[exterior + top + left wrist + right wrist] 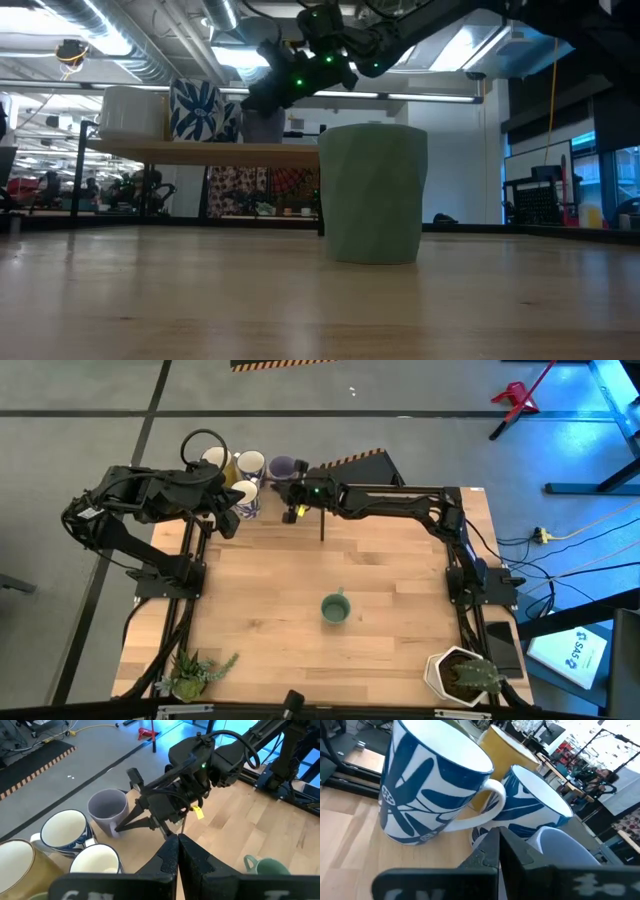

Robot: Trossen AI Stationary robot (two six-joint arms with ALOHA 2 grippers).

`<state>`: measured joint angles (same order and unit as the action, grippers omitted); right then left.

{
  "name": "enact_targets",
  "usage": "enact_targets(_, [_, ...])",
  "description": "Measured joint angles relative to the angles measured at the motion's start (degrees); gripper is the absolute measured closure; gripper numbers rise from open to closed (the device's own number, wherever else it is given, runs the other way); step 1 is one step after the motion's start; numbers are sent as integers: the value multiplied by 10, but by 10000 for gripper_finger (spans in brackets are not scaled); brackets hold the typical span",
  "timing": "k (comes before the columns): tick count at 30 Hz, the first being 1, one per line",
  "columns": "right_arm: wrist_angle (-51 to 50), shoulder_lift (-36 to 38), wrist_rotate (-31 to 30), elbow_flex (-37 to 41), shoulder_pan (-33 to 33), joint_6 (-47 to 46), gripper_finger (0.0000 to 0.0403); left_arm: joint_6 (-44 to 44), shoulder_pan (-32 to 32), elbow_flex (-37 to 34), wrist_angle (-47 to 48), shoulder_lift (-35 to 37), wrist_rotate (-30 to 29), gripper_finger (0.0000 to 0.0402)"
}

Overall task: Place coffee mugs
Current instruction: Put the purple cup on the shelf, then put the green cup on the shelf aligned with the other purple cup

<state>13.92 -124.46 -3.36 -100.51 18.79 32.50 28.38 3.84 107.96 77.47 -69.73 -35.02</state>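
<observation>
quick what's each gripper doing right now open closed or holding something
Left gripper: shut, empty, by the mugs at the table's far edge.
Right gripper: fingers on the lavender mug's rim; whether clamped cannot be told.

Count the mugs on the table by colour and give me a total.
Blue-and-white patterned mugs: 2
Yellow mug: 1
Lavender mug: 1
Sage green mug: 1
White mug: 1
Total clearly in view: 6
</observation>
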Motion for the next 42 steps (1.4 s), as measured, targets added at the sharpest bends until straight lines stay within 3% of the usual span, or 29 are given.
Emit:
enact_targets(6, [-43, 3, 14, -38, 0, 1, 403, 0, 0, 0, 0, 0, 0, 400])
enact_targets(9, [-141, 26, 39, -98, 0, 27, 403, 1, 0, 0, 0, 0, 4, 400])
enact_targets(17, [-604, 88, 16, -347, -1, 128, 403, 7, 4, 1, 0, -18, 61, 393])
enact_targets(21, [-634, 224, -12, -267, 0, 108, 403, -34, 23, 0, -8, -62, 80, 368])
enact_targets(27, [-698, 363, -107, -260, -1, 106, 401, -135, 41, -29, -72, -154, 134, 312])
enact_targets(32, [-723, 435, -152, -260, 0, 99, 390, -246, 32, -65, -171, -239, 262, 279])
enact_targets(37, [-767, 474, -171, -260, 0, 94, 378, -389, 30, -71, -216, -332, 328, 273])
enact_targets(42, [-816, 490, -176, -260, 0, 71, 375, -444, 31, -72, -240, -405, 427, 273])
